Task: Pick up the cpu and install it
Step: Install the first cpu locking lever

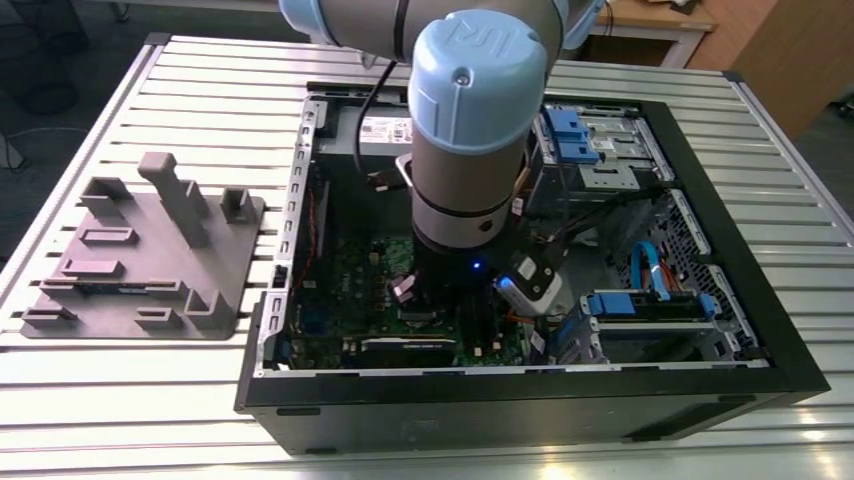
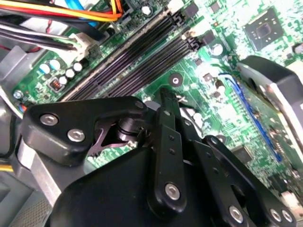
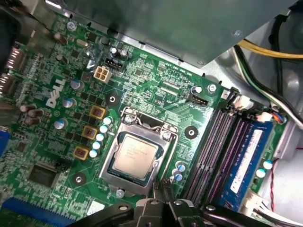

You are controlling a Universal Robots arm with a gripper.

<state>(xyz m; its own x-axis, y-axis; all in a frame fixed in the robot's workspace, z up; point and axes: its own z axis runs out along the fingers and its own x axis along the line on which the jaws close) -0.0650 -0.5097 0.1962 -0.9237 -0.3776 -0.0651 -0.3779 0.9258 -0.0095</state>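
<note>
Silver-grey cpu [image 3: 136, 154] is sitting flat inside the metal socket frame [image 3: 138, 152] on the green motherboard [image 3: 151, 90] in the first wrist view, edges looking square to the frame. So the chip appears placed; the frame is lying down flat over its edges.

Gripper [image 3: 163, 185] is hovering just beside the socket's edge, on the side toward the memory slots [image 3: 222, 151]. Fingers are looking pressed together, or close to it, and pinching nothing; the narrow black tip is showing just off the frame's rim. In the second wrist view the same black linkage [image 2: 168, 156] is hanging over the board next to the memory slots [image 2: 137, 52], nothing between the pads that I can see.

In the exterior view the arm [image 1: 474, 130] is reaching straight down into the open pc case [image 1: 747, 330]; the grey plastic fixture [image 1: 147, 255] is lying well apart on the table [image 1: 134, 400].

Judgement on doing this step well: keep the tool vertical, no sideways drag across the chip, since any shove could skew it on the contacts. Check that the chip is lying level with no corner riding high before any load goes on it. Watch the small capacitors [image 3: 100, 137] beside the frame: easy to clip.
</note>
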